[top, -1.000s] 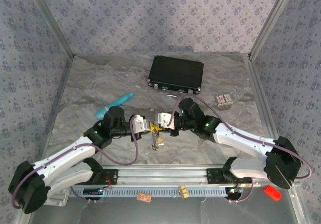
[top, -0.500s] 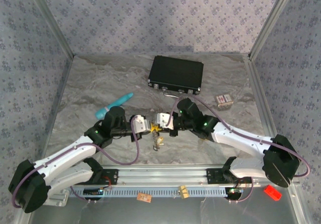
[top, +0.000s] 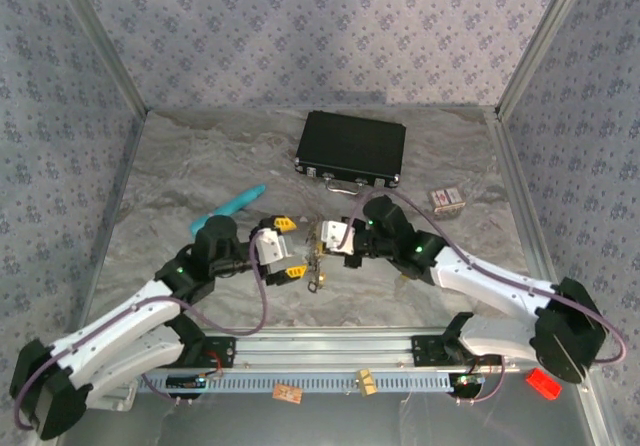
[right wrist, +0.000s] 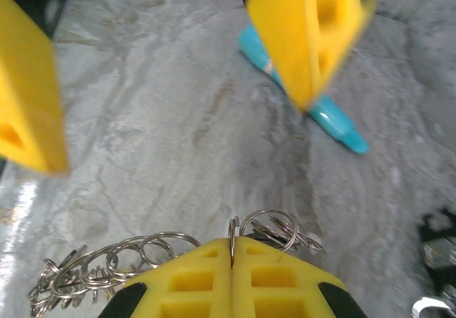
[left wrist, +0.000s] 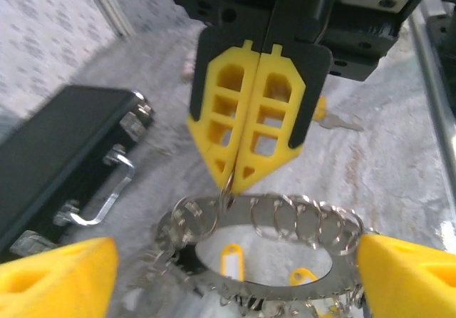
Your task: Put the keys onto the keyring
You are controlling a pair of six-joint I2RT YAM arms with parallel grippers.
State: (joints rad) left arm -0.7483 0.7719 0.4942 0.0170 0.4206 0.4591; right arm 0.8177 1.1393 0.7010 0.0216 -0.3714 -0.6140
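Grey marbled table (top: pixel 200 176) bears the black case (top: pixel 351 149) at upper centre, clear of our work. At mid-frame our right gripper (top: pixel 320 240) is pinched fully closed on the keyring (left wrist: pixel 281 217), which hangs beneath it. This lets the left gripper (top: pixel 289 248), fingers spread wide and empty, straddle it. Small yellow-tagged keys (left wrist: pixel 229 257) show through the ring's hole.

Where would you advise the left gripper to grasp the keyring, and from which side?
Probably the near rim of the keyring, opposite where the right gripper pinches it, coming from the left arm's side: the band is thin, the centre hole admits one finger, and the open left gripper faces it.
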